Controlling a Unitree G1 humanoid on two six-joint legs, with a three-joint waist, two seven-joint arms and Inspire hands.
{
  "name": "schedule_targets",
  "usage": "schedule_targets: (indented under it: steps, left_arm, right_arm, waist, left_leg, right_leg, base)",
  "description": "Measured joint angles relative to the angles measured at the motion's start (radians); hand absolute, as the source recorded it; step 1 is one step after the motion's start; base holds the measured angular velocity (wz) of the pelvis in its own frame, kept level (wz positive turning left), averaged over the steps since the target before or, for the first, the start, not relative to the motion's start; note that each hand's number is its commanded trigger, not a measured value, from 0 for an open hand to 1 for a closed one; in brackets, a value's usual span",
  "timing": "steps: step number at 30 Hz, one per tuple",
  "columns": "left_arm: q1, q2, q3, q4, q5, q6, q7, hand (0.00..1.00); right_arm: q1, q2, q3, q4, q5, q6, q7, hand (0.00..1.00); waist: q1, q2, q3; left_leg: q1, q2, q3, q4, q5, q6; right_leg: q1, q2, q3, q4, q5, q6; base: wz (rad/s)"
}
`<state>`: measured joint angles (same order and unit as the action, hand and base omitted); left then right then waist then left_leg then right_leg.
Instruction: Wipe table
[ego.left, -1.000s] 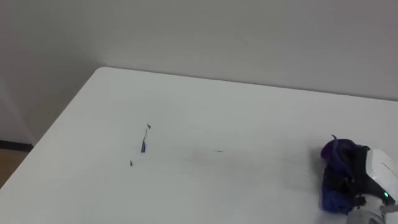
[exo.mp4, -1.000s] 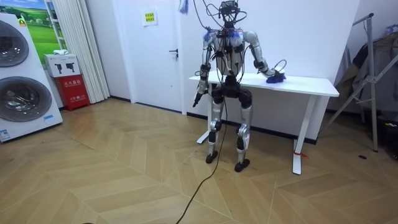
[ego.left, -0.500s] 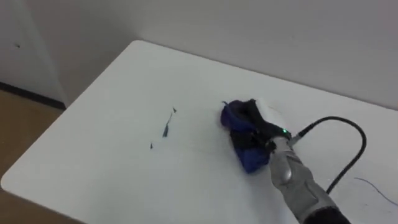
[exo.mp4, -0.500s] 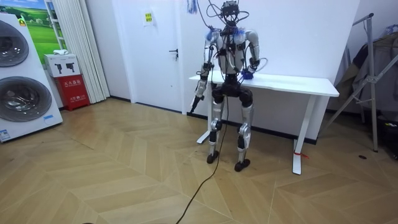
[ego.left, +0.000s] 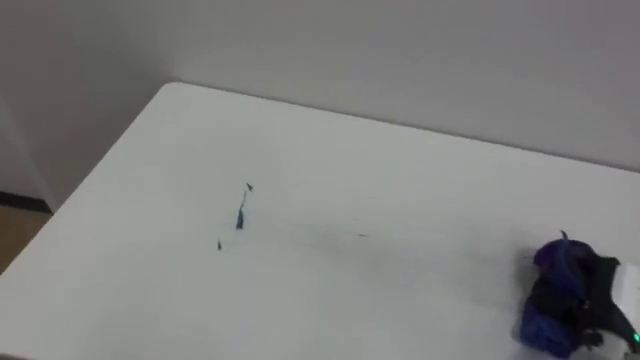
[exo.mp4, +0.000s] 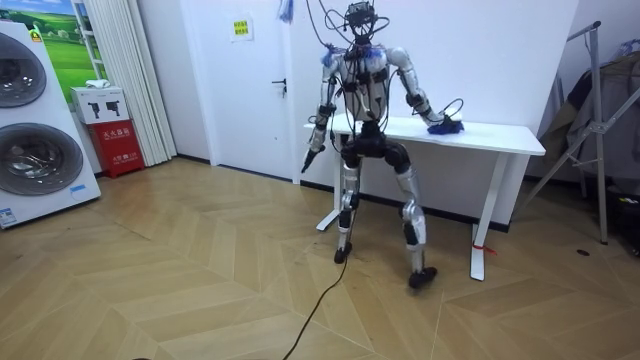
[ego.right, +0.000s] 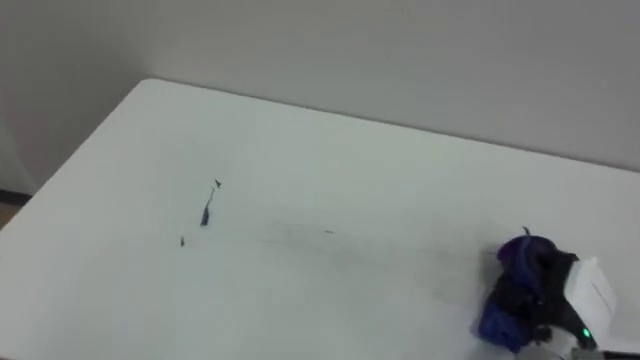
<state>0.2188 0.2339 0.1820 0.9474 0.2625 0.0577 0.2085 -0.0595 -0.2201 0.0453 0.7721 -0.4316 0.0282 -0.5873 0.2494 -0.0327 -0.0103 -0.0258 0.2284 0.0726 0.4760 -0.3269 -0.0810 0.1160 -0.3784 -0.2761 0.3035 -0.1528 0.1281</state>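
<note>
A white table (ego.left: 330, 150) carries a few small dark blue marks (ego.left: 241, 215) left of its middle. At the table's right lies a crumpled blue cloth (ego.left: 552, 300), and my right hand (ego.left: 607, 292) is shut on it, dark fingers curled over its top. The right eye view has the same cloth (ego.right: 506, 305) and hand (ego.right: 580, 290) at lower right. In the room view I stand at the table's front, one leg stepped out to the room view's right. My right hand (exo.mp4: 438, 123) rests on the tabletop there, and my left hand (exo.mp4: 310, 160) hangs by my side.
A plain wall runs behind the table. The table's left edge drops to wooden floor (ego.left: 15, 235). A faint grey streak (ego.left: 360, 236) lies mid-table. Washing machines (exo.mp4: 35, 150) and a red box (exo.mp4: 117, 135) stand at the room view's left, a metal rack (exo.mp4: 598, 120) at its right.
Half a second ago my right hand held the cloth near the marks at mid-table; it has swept back to the right. My view has shifted, and one leg has stepped out sideways.
</note>
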Motion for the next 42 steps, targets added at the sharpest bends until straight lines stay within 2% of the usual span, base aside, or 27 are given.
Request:
schedule_targets:
  steps: [2, 3, 4, 5, 6, 7, 8, 9, 10, 11, 12, 13, 14, 16, 19, 21, 23, 26, 28, 30, 32, 33, 34, 37, 38, 41, 42]
  left_arm:
    - [-0.033, -0.002, -0.035, 0.003, -0.015, 0.000, -0.008, 0.00]
    - [-0.047, -0.005, -0.056, 0.003, -0.036, -0.002, -0.013, 0.00]
    - [-0.063, 0.000, -0.080, 0.005, -0.056, -0.003, -0.023, 0.00]
    - [-0.065, -0.002, -0.090, 0.004, -0.059, -0.004, -0.026, 0.00]
    - [-0.044, -0.027, -0.095, -0.022, -0.074, -0.003, -0.030, 0.00]
    - [-0.032, -0.029, -0.099, -0.038, -0.075, -0.005, -0.035, 0.00]
    - [0.016, -0.032, -0.106, -0.056, -0.076, -0.007, -0.049, 0.00]
    - [0.063, -0.033, -0.102, -0.067, -0.073, -0.001, -0.054, 0.00]
    - [0.082, -0.033, -0.095, -0.067, -0.072, 0.005, -0.057, 0.00]
    - [0.119, -0.033, -0.066, -0.066, -0.071, 0.013, -0.069, 0.00]
    - [0.150, -0.033, -0.025, -0.065, -0.072, 0.016, -0.072, 0.00]
    - [0.164, -0.033, -0.001, -0.065, -0.073, 0.016, -0.073, 0.00]
    - [0.196, -0.032, 0.051, -0.063, -0.072, 0.016, -0.073, 0.00]
    - [0.241, -0.031, 0.118, -0.061, -0.073, 0.015, -0.071, 0.00]
    - [0.253, -0.031, 0.191, -0.057, -0.072, 0.003, -0.070, 0.00]
    - [0.243, -0.037, 0.191, -0.060, -0.071, -0.003, -0.067, 0.00]
    - [0.216, -0.040, 0.177, -0.076, -0.071, -0.003, -0.067, 0.00]
    - [0.161, -0.039, 0.115, -0.094, -0.073, -0.002, -0.046, 0.00]
    - [0.099, -0.057, 0.078, -0.089, -0.075, -0.004, -0.040, 0.00]
    - [0.068, -0.058, 0.056, -0.070, -0.089, -0.014, -0.040, 0.00]
    - [0.050, -0.058, 0.039, -0.046, -0.104, -0.015, -0.040, 0.00]
    - [0.045, -0.058, 0.028, -0.046, -0.113, -0.015, -0.040, 0.00]
    - [0.046, -0.059, 0.026, -0.046, -0.115, -0.015, -0.041, 0.00]
    - [0.084, -0.057, 0.032, -0.046, -0.115, 0.002, -0.041, 0.00]
    - [0.089, -0.056, 0.032, -0.047, -0.115, 0.010, -0.041, 0.00]
    - [0.170, -0.057, 0.039, -0.054, -0.110, 0.030, -0.048, 0.00]
    - [0.193, -0.057, 0.050, -0.057, -0.110, 0.030, -0.052, 0.00]
  right_arm:
    - [-0.101, 0.031, 0.056, 0.004, -0.081, 0.038, 0.061, 1.00]
    - [-0.173, 0.041, 0.096, 0.009, -0.132, 0.037, 0.111, 1.00]
    - [-0.238, 0.051, 0.122, 0.011, -0.166, 0.030, 0.156, 1.00]
    - [-0.260, 0.051, 0.131, 0.009, -0.182, 0.017, 0.175, 1.00]
    - [-0.267, 0.046, 0.128, -0.012, -0.205, -0.007, 0.196, 1.00]
    - [-0.254, 0.046, 0.129, -0.029, -0.208, -0.017, 0.199, 1.00]
    - [-0.230, 0.035, 0.128, -0.055, -0.211, -0.027, 0.204, 1.00]
    - [-0.219, 0.017, 0.126, -0.058, -0.212, -0.039, 0.210, 1.00]
    - [-0.211, 0.008, 0.117, -0.059, -0.213, -0.052, 0.211, 1.00]
    - [-0.176, -0.013, 0.079, -0.055, -0.219, -0.078, 0.211, 1.00]
    - [-0.134, -0.039, 0.021, -0.055, -0.218, -0.104, 0.206, 1.00]
    - [-0.111, -0.053, -0.007, -0.054, -0.217, -0.113, 0.198, 1.00]
    - [-0.069, -0.087, -0.049, -0.047, -0.213, -0.131, 0.174, 1.00]
    - [-0.005, -0.114, -0.134, -0.046, -0.199, -0.164, 0.148, 1.00]
    - [0.068, -0.145, -0.246, -0.039, -0.193, -0.183, 0.139, 1.00]
    - [0.086, -0.146, -0.257, -0.038, -0.193, -0.179, 0.131, 1.00]
    - [0.085, -0.145, -0.252, -0.041, -0.192, -0.160, 0.132, 1.00]
    - [0.036, -0.140, -0.191, -0.036, -0.183, -0.089, 0.144, 1.00]
    - [0.016, -0.139, -0.141, -0.089, -0.202, -0.012, 0.172, 1.00]
    - [-0.020, -0.131, -0.064, -0.139, -0.241, 0.037, 0.222, 1.00]
    - [-0.060, -0.125, 0.028, -0.203, -0.304, 0.056, 0.276, 1.00]
    - [-0.082, -0.118, 0.080, -0.240, -0.335, 0.051, 0.299, 1.00]
    - [-0.092, -0.112, 0.094, -0.248, -0.337, 0.048, 0.306, 1.00]
    - [-0.128, -0.097, 0.131, -0.239, -0.337, 0.035, 0.324, 1.00]
    - [-0.132, -0.097, 0.131, -0.229, -0.337, 0.034, 0.322, 1.00]
    - [-0.102, -0.104, 0.125, -0.206, -0.328, 0.004, 0.293, 1.00]
    - [-0.078, -0.103, 0.115, -0.195, -0.317, -0.022, 0.268, 1.00]
  waist:
    - [0.028, -0.012, 0.0059]
    - [0.045, -0.019, 0.0111]
    - [0.055, -0.027, 0.0163]
    - [0.055, -0.027, 0.0172]
    - [0.053, -0.004, 0.0155]
    - [0.051, -0.006, 0.0148]
    - [0.044, -0.008, 0.0096]
    - [0.027, -0.021, 0.0180]
    - [0.009, -0.014, 0.0153]
    - [-0.033, -0.018, 0.0164]
    - [-0.058, -0.013, 0.0187]
    - [-0.059, -0.008, 0.0192]
    - [-0.061, 0.004, 0.0197]
    - [-0.079, 0.015, 0.0109]
    - [-0.091, 0.011, -0.0003]
    - [-0.102, -0.004, -0.0061]
    - [-0.114, -0.020, -0.0054]
    - [-0.104, -0.027, -0.0019]
    - [-0.068, -0.020, 0.0004]
    - [-0.044, -0.020, 0.0033]
    - [-0.030, -0.020, 0.0088]
    - [-0.016, -0.022, 0.0207]
    - [-0.007, -0.022, 0.0249]
    - [0.053, -0.027, 0.0269]
    - [0.056, -0.029, 0.0257]
    - [0.033, -0.025, 0.0269]
    - [0.008, -0.025, 0.0265]
  left_leg:
    - [-0.019, 0.047, 0.003, 0.000, 0.020, -0.050]
    - [-0.033, 0.078, 0.002, -0.015, 0.043, -0.090]
    - [-0.051, 0.102, -0.007, -0.033, 0.067, -0.129]
    - [-0.062, 0.116, -0.018, -0.038, 0.080, -0.149]
    - [-0.066, 0.159, -0.057, -0.074, 0.114, -0.129]
    - [-0.065, 0.161, -0.057, -0.100, 0.140, -0.090]
    - [-0.065, 0.128, -0.039, -0.110, 0.164, -0.083]
    - [-0.073, 0.076, -0.028, -0.086, 0.163, -0.083]
    - [-0.080, 0.048, -0.027, -0.075, 0.161, -0.079]
    - [-0.081, -0.004, -0.016, -0.067, 0.152, -0.064]
    - [-0.062, -0.039, 0.014, -0.081, 0.149, -0.058]
    - [-0.041, -0.050, 0.022, -0.100, 0.150, -0.057]
    - [-0.002, -0.054, 0.031, -0.145, 0.150, -0.057]
    - [0.023, -0.063, 0.030, -0.178, 0.150, -0.057]
    - [0.053, -0.088, 0.036, -0.222, 0.155, -0.050]
    - [0.058, -0.105, 0.034, -0.242, 0.163, -0.038]
    - [0.060, -0.118, 0.018, -0.244, 0.166, -0.034]
    - [0.073, -0.120, 0.019, -0.248, 0.166, -0.034]
    - [0.083, -0.114, 0.022, -0.262, 0.166, -0.034]
    - [0.089, -0.110, 0.018, -0.283, 0.166, -0.034]
    - [0.089, -0.110, 0.020, -0.294, 0.166, -0.034]
    - [0.087, -0.110, 0.020, -0.294, 0.166, -0.034]
    - [0.087, -0.110, 0.020, -0.294, 0.166, -0.034]
    - [0.089, -0.114, 0.013, -0.307, 0.166, -0.033]
    - [0.090, -0.115, 0.007, -0.307, 0.166, -0.033]
    - [0.101, -0.117, -0.018, -0.305, 0.166, -0.033]
    - [0.108, -0.122, -0.039, -0.306, 0.166, -0.033]
  right_leg:
    - [-0.028, 0.021, -0.004, -0.024, 0.038, -0.001]
    - [-0.052, 0.057, -0.004, -0.028, 0.049, -0.002]
    - [-0.083, 0.097, -0.033, -0.004, 0.057, -0.009]
    - [-0.091, 0.105, -0.079, 0.020, 0.026, 0.047]
    - [-0.118, 0.142, -0.118, 0.087, -0.025, 0.028]
    - [-0.131, 0.147, -0.131, 0.107, -0.055, 0.020]
    - [-0.133, 0.154, -0.145, 0.116, -0.080, 0.003]
    - [-0.124, 0.154, -0.169, 0.102, -0.087, -0.011]
    - [-0.110, 0.157, -0.187, 0.088, -0.085, -0.016]
    - [-0.072, 0.165, -0.209, 0.052, -0.083, -0.020]
    - [-0.037, 0.173, -0.219, 0.018, -0.083, -0.020]
    - [-0.023, 0.177, -0.220, 0.003, -0.083, -0.020]
    - [-0.001, 0.185, -0.216, -0.018, -0.080, -0.020]
    - [0.012, 0.185, -0.210, -0.030, -0.079, -0.016]
    - [0.012, 0.183, -0.141, -0.053, -0.073, -0.005]
    - [0.017, 0.176, -0.131, -0.064, -0.066, 0.002]
    - [0.030, 0.172, -0.119, -0.068, -0.061, 0.007]
    - [0.034, 0.171, -0.108, -0.066, -0.058, 0.007]
    - [0.012, 0.180, -0.078, -0.062, -0.048, -0.001]
    - [-0.010, 0.190, -0.049, -0.058, -0.041, -0.008]
    - [-0.026, 0.194, -0.026, -0.054, -0.036, -0.011]
    - [-0.031, 0.195, -0.024, -0.055, -0.033, -0.010]
    - [-0.032, 0.196, -0.023, -0.061, -0.030, -0.010]
    - [-0.029, 0.197, -0.024, -0.083, -0.020, -0.004]
    - [-0.026, 0.197, -0.028, -0.084, -0.020, -0.004]
    - [0.005, 0.197, -0.043, -0.092, -0.020, -0.004]
    - [0.034, 0.197, -0.064, -0.108, -0.020, -0.004]
  base:
    - [-0.33]
    - [-0.24]
    - [-0.14]
    - [0.15]
    - [0.36]
    - [0.63]
    - [0.66]
    - [0.74]
    - [0.93]
    - [1.17]
    - [1.02]
    - [0.52]
    - [0.09]
    - [-0.04]
    - [-0.15]
    - [0.08]
    - [0.18]
    - [-0.11]
    - [-0.38]
    - [-0.52]
    - [-0.37]
    - [-0.15]
    - [0.00]
    - [0.04]
    - [0.17]
    - [0.28]
    - [0.51]
